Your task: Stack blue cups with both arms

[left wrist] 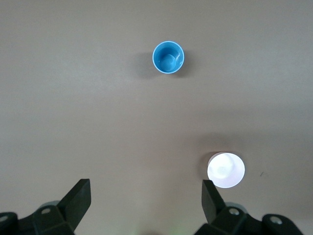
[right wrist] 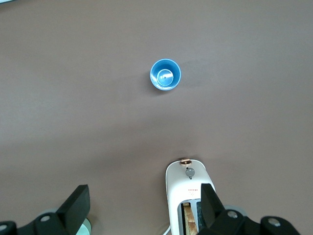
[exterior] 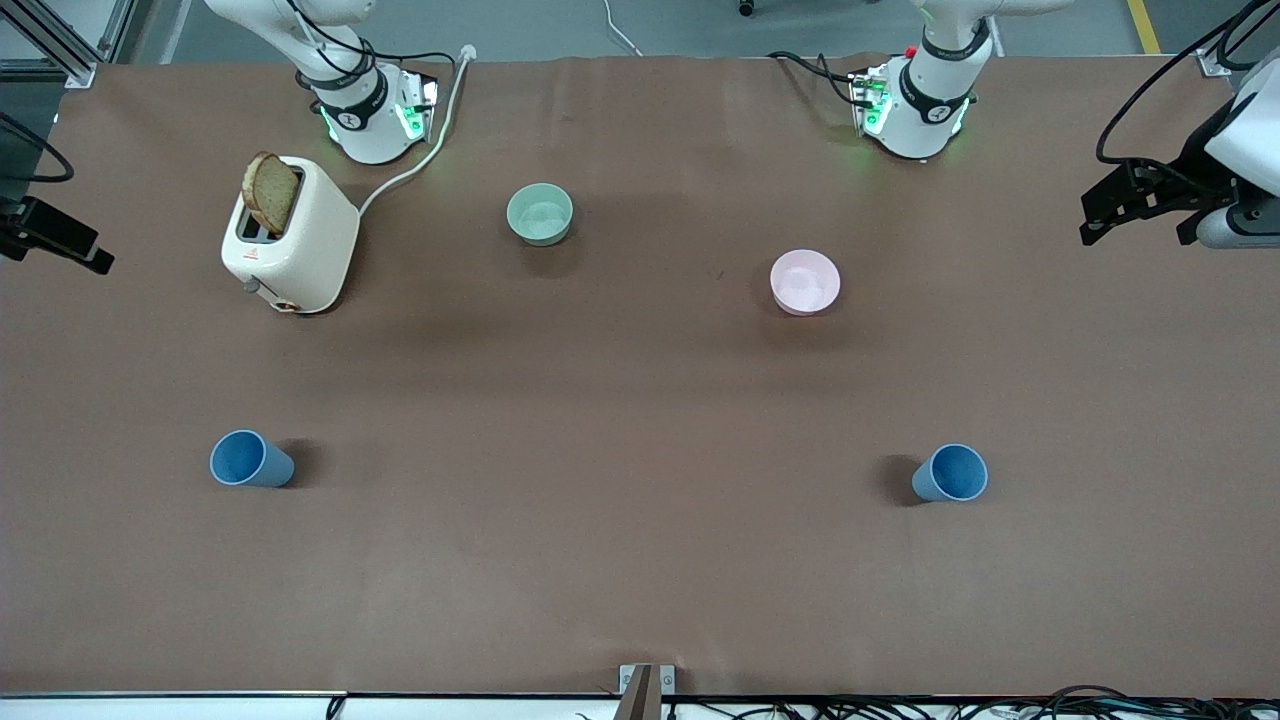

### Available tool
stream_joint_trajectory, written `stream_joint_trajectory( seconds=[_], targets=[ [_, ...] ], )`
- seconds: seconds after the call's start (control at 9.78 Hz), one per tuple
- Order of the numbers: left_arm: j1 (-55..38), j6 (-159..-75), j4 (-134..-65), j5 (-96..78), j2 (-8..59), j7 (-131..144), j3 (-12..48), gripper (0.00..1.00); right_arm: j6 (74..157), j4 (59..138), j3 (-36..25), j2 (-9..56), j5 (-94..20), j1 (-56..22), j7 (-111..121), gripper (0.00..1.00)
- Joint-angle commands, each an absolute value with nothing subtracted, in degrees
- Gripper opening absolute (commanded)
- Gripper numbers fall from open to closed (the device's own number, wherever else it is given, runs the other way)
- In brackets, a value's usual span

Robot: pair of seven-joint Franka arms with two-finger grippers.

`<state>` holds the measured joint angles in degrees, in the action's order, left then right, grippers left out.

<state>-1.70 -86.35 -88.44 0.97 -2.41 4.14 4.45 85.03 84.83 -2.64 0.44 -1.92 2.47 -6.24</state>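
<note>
Two blue cups stand upright and far apart on the brown table, both nearer the front camera than the bowls. One cup (exterior: 250,460) is toward the right arm's end and also shows in the right wrist view (right wrist: 165,74). The other cup (exterior: 950,473) is toward the left arm's end and also shows in the left wrist view (left wrist: 168,57). My left gripper (left wrist: 146,188) is open and empty, high over the table beside the pink bowl; it shows at the front view's edge (exterior: 1100,215). My right gripper (right wrist: 145,193) is open and empty, high over the table beside the toaster.
A pink bowl (exterior: 805,281) sits toward the left arm's end. A mint-green bowl (exterior: 540,213) sits near the middle. A white toaster (exterior: 295,240) with a bread slice stands near the right arm's base, its cord running to the table's edge.
</note>
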Motion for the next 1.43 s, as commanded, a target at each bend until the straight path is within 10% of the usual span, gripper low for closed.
stream_joint_trajectory(
  seconds=[0.0,0.61,1.33],
  targets=[
    [-1.67,-86.13,-87.37,2.02,-0.7,4.04,4.66,1.0,83.16,85.26,-2.29,-0.26,-0.44,2.46,-2.84,1.0],
    [-0.45,-83.5,-86.75,2.11,0.53,4.48,3.69,1.0,84.53,83.85,-2.64,4.8,1.14,3.34,1.14,1.0],
    [1.05,-109.04,-87.01,2.02,23.16,11.16,3.78,1.0,117.02,89.1,-2.64,26.0,0.88,6.76,11.49,1.0]
  ],
)
